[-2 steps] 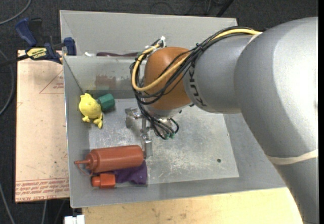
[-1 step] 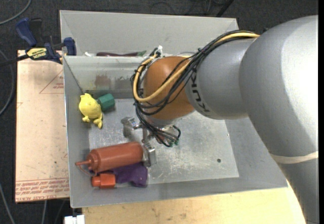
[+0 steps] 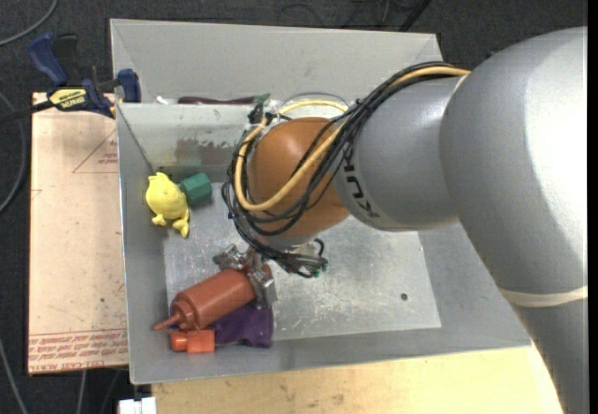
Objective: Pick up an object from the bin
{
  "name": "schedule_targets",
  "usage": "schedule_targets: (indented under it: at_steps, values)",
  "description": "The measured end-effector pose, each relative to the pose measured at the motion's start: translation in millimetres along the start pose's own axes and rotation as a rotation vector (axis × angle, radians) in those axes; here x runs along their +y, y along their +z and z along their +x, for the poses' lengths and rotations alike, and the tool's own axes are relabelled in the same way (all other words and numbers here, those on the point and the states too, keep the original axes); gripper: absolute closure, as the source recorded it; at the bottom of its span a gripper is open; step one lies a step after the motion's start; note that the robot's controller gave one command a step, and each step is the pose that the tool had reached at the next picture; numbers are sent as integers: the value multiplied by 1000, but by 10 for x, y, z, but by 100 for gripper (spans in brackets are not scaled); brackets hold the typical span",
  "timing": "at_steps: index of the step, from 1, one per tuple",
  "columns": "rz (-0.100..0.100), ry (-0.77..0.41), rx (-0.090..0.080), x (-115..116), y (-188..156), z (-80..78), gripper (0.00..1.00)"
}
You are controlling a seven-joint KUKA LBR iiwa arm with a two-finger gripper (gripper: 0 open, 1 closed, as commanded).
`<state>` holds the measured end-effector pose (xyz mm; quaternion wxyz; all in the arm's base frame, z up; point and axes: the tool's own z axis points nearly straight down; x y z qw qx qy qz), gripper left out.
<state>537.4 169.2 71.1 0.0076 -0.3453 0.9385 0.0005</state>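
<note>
My gripper (image 3: 250,269) hangs below the arm's wrist, low in the front left part of the bin. It sits right at the wide end of a red-brown squeeze bottle (image 3: 210,300), which lies on its side with its pointed tip toward the left wall. A purple piece (image 3: 248,326) lies under and in front of the bottle. By the bottle's tip, close to the front left corner, rests a small orange block (image 3: 192,340).
A yellow toy figure (image 3: 167,202) and a green block (image 3: 196,188) lie near the left wall, further back. The arm and its cabled wrist cover the bin's middle and back. Bare bin floor shows to the right of the gripper.
</note>
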Motion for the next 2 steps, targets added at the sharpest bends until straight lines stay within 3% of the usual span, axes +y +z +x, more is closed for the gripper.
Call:
schedule_targets:
  at_steps: [1,2]
  values:
    - [0,1,0,-1,0,1,100]
    - [-1,-79,0,-136,-1925,13,100]
